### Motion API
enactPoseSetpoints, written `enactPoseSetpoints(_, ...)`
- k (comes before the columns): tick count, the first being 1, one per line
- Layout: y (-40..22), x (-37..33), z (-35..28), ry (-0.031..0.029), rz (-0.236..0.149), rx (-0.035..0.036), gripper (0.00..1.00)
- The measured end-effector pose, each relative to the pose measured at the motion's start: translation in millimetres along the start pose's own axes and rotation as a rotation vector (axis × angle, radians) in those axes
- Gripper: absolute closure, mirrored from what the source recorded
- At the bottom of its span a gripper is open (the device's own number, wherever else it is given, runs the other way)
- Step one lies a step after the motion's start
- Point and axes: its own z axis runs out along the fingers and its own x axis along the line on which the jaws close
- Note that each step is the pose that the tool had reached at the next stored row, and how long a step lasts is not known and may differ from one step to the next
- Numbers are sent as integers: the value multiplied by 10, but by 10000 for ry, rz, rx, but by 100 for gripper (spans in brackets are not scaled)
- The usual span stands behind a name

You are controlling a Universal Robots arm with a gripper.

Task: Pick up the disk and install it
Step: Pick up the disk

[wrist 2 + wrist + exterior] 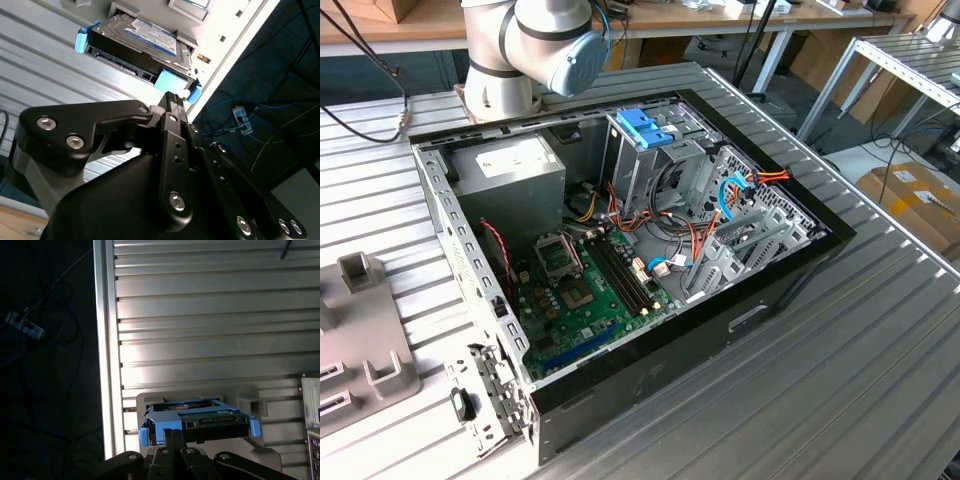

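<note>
The disk is a flat silver-grey drive with a pale and blue label and blue side rails. It lies in a pale grey holder close to the edge of the ribbed metal table. In the first wrist view the disk shows end-on, its connector side facing me. My gripper has its two black fingers together, tips right at the blue tab on the disk's near end. In the second wrist view the gripper stops just short of that blue tab, and I cannot tell whether it touches.
In the exterior view an open computer case lies on the table, with a metal drive cage with a blue top, a grey power supply box and a green motherboard. A grey fixture sits at that view's left. Beyond the table edge, cables lie on the floor.
</note>
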Motion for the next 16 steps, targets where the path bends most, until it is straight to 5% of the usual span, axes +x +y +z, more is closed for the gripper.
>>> enactPoseSetpoints(16,0,0,1,60,-1687,17,89)
